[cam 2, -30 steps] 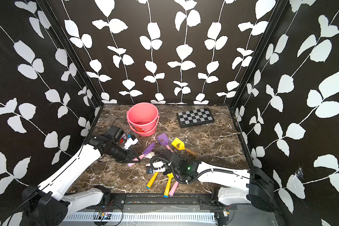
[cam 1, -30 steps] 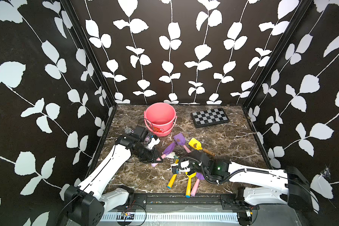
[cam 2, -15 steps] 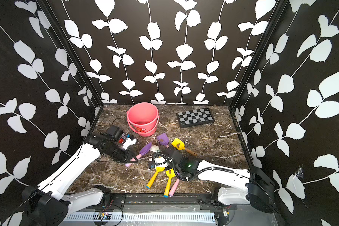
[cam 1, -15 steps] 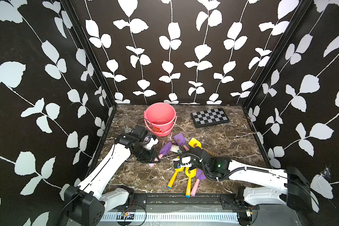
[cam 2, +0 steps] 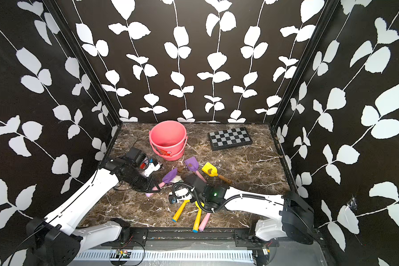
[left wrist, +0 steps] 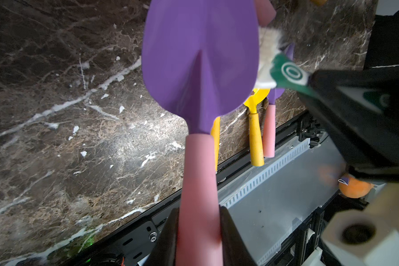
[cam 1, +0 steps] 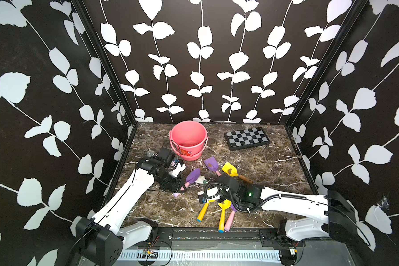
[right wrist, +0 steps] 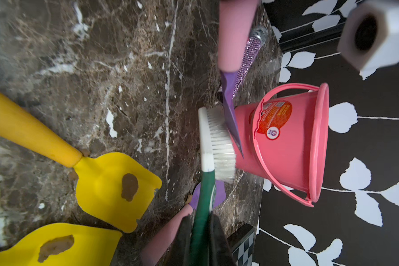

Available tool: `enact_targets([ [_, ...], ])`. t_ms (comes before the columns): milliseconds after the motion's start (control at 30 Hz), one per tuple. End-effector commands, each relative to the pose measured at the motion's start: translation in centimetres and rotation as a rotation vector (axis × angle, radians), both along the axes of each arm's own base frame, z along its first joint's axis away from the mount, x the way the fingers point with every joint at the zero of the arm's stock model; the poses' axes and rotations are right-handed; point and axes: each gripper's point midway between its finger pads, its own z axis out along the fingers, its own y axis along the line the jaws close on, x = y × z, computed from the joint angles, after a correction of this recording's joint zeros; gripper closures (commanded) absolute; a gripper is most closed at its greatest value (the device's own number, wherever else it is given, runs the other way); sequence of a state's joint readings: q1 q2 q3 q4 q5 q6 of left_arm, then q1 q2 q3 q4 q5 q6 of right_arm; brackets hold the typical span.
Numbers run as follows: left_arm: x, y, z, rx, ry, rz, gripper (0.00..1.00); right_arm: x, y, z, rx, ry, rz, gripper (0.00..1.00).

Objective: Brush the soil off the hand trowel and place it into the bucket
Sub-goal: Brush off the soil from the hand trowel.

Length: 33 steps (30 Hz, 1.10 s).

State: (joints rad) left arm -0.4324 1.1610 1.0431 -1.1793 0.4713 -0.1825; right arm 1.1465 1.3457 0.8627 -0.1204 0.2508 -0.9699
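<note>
Purple trowel (left wrist: 200,69) against brush (right wrist: 219,142) bristles (blade edge)

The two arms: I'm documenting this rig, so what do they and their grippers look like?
Both the left arm and right arm have white shells with black joints. A black corrugated hose runs along the right arm, by a green light. The left gripper and right gripper have black tapered fingers.

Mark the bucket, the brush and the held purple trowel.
bucket (cam 1: 197,152): a top view, front outer wall.
brush (right wrist: 221,142): right wrist view, white bristles.
held purple trowel (left wrist: 200,57): left wrist view, blade centre.
</note>
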Motion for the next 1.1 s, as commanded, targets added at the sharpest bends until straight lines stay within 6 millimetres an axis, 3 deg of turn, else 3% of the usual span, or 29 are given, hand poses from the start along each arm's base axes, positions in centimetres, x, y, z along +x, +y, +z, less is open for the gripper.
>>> enact_targets([
  [0, -1.0, 0.6, -0.4, 0.038, 0.015, -0.036, 1.00, 2.4, 0.3, 2.8, 0.050, -0.079, -0.036, 1.00],
  [200, -0.6, 0.4, 0.2, 0.031, -0.010, -0.037, 1.00, 3.2, -0.4, 1.9, 0.035, -0.059, -0.065, 1.00],
  [367, 0.2, -0.7, 1.6, -0.047, -0.051, -0.005, 1.00, 0.9, -0.7, 0.9, 0.074, 0.018, -0.046, 1.00],
  [567, 0.4, -2.4, 2.2, -0.152, -0.021, 0.018, 1.00, -1.2, 0.5, 2.2, 0.203, 0.060, 0.001, 1.00],
  [667, 0.1, -2.3, 2.0, -0.146, -0.002, 0.008, 1.00, 0.2, 0.6, 3.6, 0.286, 0.020, -0.058, 1.00],
  [867, -0.1, -1.7, 1.9, -0.114, -0.019, -0.005, 1.00, 5.7, -3.3, 3.6, 0.300, -0.043, -0.330, 1.00],
  [967, 0.8, -1.2, 3.1, -0.079, -0.084, -0.004, 1.00, 7.2, -5.9, 2.7, 0.299, -0.017, -0.488, 1.00],
  [1067, 3.0, -0.3, 5.3, -0.014, -0.216, 0.007, 1.00, 8.1, -8.6, 2.1, 0.362, 0.059, -0.632, 1.00],
])
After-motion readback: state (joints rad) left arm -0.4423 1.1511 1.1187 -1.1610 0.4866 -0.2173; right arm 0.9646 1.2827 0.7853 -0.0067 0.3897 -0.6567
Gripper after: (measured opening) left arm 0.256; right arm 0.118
